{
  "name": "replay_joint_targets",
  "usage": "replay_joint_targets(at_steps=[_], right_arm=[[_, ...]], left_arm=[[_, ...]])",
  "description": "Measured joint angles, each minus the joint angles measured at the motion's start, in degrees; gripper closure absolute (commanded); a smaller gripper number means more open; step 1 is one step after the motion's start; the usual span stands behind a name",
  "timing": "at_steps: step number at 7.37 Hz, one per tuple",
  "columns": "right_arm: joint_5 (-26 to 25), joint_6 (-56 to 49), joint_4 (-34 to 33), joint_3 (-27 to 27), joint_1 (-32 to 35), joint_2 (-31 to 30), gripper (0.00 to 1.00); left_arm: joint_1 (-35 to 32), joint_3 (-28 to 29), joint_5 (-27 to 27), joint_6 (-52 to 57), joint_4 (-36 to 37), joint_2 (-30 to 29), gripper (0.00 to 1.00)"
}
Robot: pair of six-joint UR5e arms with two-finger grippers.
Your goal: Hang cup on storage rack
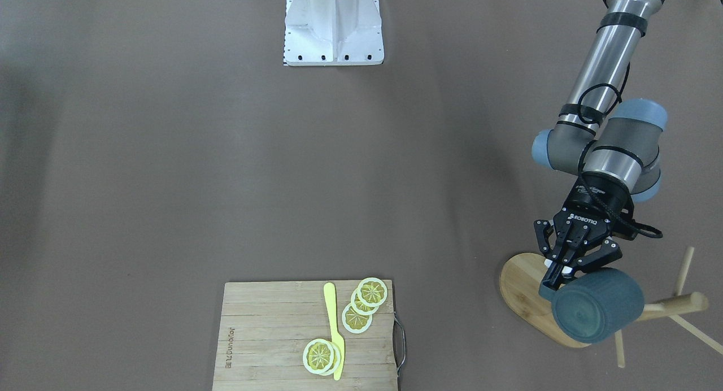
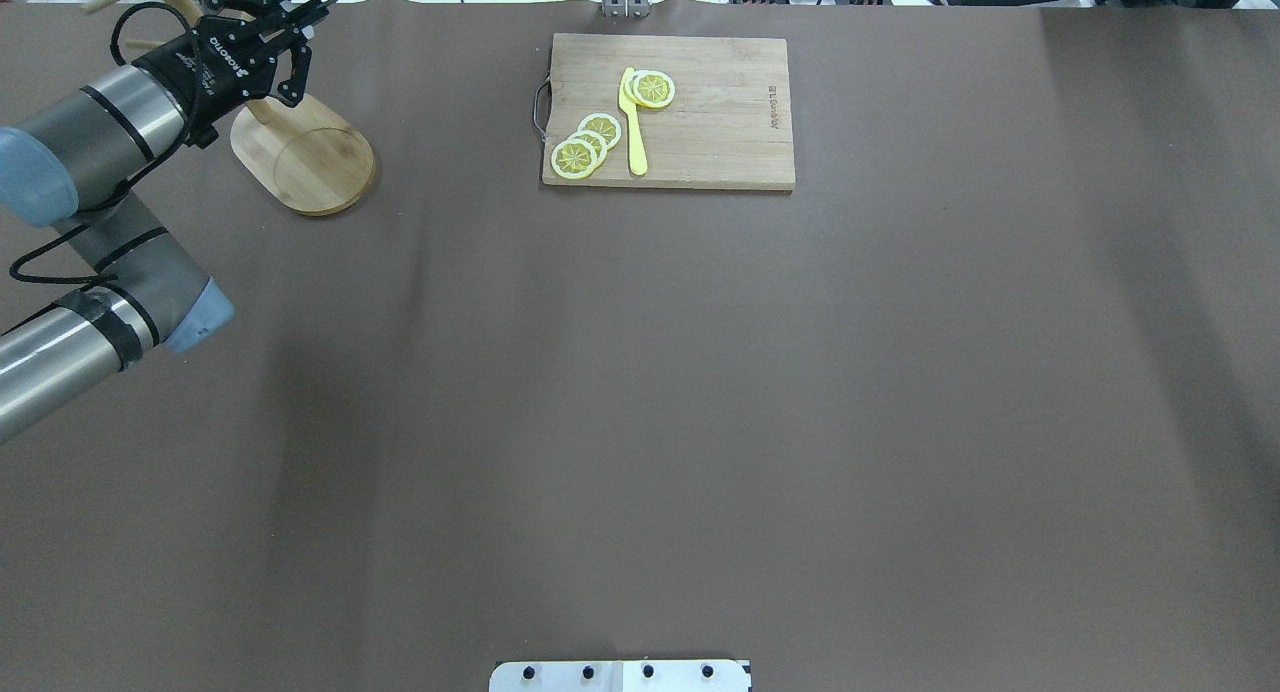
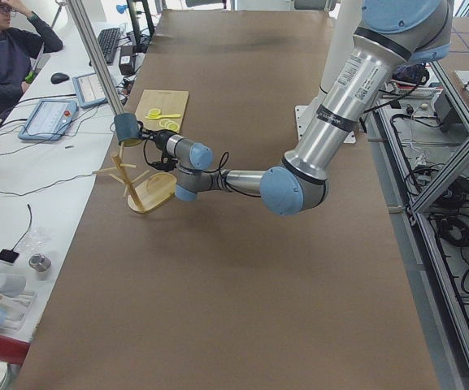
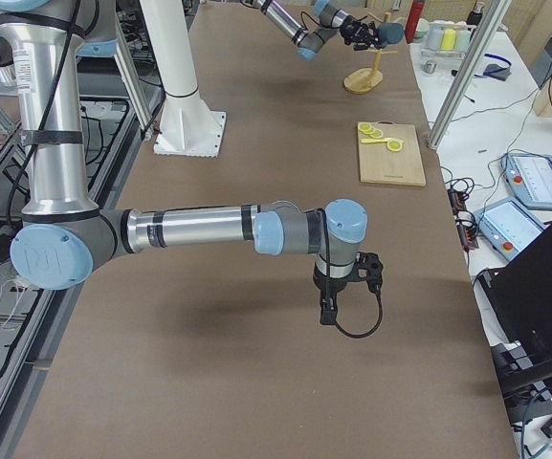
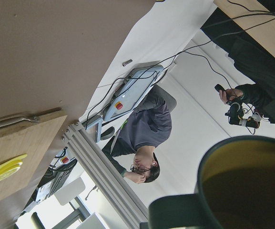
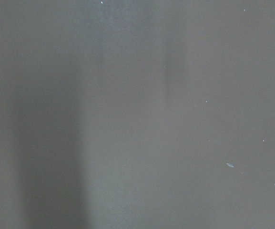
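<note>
**Cup aloft at the rack, no peg threaded yet**

Front-facing view: the left end effector (image 1: 565, 269) is clamped on the cup (image 1: 599, 313) at its mouth end (rim or handle, I cannot tell which). It carries the cup on its side, clear of the tabletop (image 1: 169, 153). The oval base of the storage rack (image 1: 522, 292) lies directly beneath the end effector, and the post and pegs fan out just beyond the cup. I judge this to be the approach step, with the cup at the rack but on no peg.

Overhead view: the end effector hovers above the far end of the rack's base, with the cup at its tip by the frame edge.

Left wrist view: the cup's yellow-green inside sits right under the end effector, and the cutting board (image 5: 18, 143) is well off to one side.

Exterior right view: the right end effector (image 4: 328, 311) hangs above the tabletop, well apart from the rack. It is open.

The next move likely calls for lining the cup's open mouth up with a peg tip, sliding it on, and only then letting go.
</note>
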Motion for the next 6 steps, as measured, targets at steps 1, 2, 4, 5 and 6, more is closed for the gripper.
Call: replay_joint_targets(at_steps=[1,2,4,5,6], right_arm=[[0.0,0.0,0.0,0.02,0.0,0.01,0.0],[0.0,0.0,0.0,0.04,0.0,0.0,0.0],[0.0,0.0,0.0,0.05,0.0,-0.02,0.0],[0.0,0.0,-0.01,0.03,0.0,-0.02,0.0],[0.0,0.0,-0.03,0.03,0.0,-0.02,0.0]], left_arm=[[-0.29,0.32,-0.13,0.03,-0.46,0.03,1.0],[-0.55,0.64,-0.3,0.04,-1.0,0.16,1.0],[-0.76,2.07,-0.6,0.16,-3.16,0.51,1.0],[-0.76,2.67,-0.65,0.18,-3.9,0.55,1.0],[-0.75,3.18,-0.67,0.16,-4.37,0.57,1.0]])
